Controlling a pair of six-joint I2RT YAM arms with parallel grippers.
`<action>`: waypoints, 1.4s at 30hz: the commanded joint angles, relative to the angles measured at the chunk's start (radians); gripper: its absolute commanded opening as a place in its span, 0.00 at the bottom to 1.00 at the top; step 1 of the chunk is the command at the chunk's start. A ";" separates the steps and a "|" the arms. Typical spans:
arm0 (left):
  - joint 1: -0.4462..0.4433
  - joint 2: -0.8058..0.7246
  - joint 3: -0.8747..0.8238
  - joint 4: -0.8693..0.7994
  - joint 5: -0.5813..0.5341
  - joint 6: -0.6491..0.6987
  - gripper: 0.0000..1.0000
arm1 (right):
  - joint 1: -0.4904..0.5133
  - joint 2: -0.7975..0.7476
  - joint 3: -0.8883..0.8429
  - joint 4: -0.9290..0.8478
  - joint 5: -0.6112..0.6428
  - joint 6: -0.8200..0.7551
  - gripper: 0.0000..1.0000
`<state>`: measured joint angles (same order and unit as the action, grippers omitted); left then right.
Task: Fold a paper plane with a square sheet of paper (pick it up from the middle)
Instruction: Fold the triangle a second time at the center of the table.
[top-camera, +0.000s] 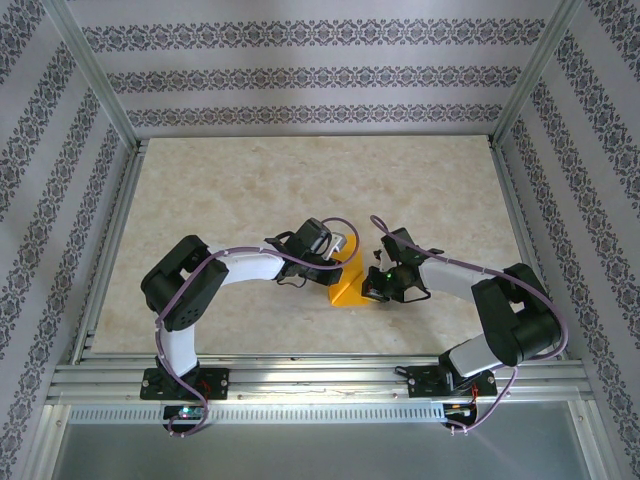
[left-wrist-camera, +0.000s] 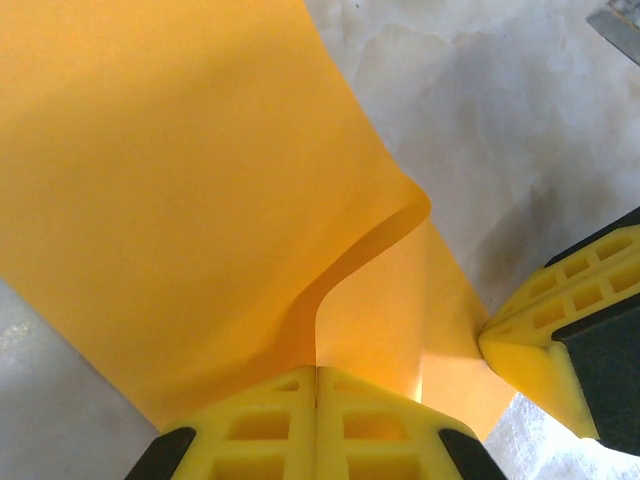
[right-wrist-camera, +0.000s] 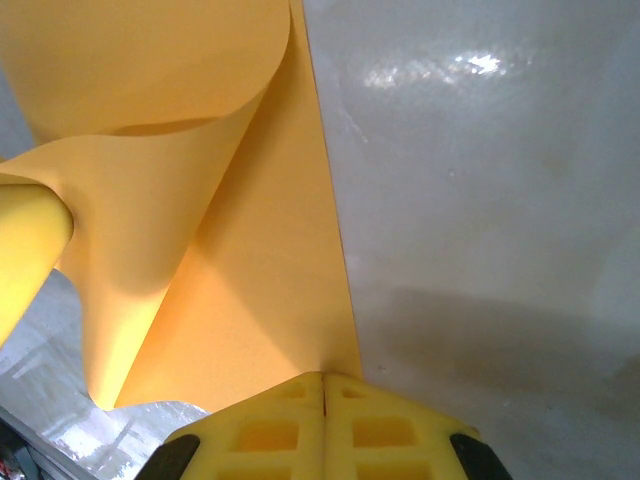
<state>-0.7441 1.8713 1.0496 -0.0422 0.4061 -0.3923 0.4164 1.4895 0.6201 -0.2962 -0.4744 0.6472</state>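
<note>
The orange-yellow square sheet of paper (top-camera: 347, 287) lies between both arms, at the middle of the table. It is bent over in a loose curl, with no dart shape to it. My left gripper (left-wrist-camera: 317, 372) is shut on the lower edge of the sheet (left-wrist-camera: 180, 200), whose top layer rolls over to the right. My right gripper (right-wrist-camera: 325, 378) is shut on the sheet (right-wrist-camera: 260, 290) close to its straight right edge. From above, the left gripper (top-camera: 338, 252) and the right gripper (top-camera: 374, 283) stand on either side of the paper.
The pale marbled tabletop (top-camera: 220, 190) spreads out behind and beside the arms. An aluminium frame (top-camera: 110, 100) and patterned walls enclose it. One yellow finger of the other gripper shows in each wrist view, at the right (left-wrist-camera: 545, 335) and at the left (right-wrist-camera: 25, 250).
</note>
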 joint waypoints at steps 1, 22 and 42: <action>0.014 0.012 0.004 -0.026 -0.019 0.023 0.00 | -0.001 0.022 -0.005 -0.063 0.063 -0.010 0.01; 0.018 0.010 -0.017 -0.011 -0.030 0.009 0.01 | -0.001 0.022 -0.009 -0.060 0.061 -0.008 0.00; 0.025 0.028 -0.006 -0.010 -0.028 0.015 0.01 | 0.000 0.028 -0.014 -0.055 0.059 -0.006 0.01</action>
<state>-0.7307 1.8790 1.0351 -0.0422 0.3767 -0.3931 0.4164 1.4895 0.6201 -0.2958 -0.4744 0.6472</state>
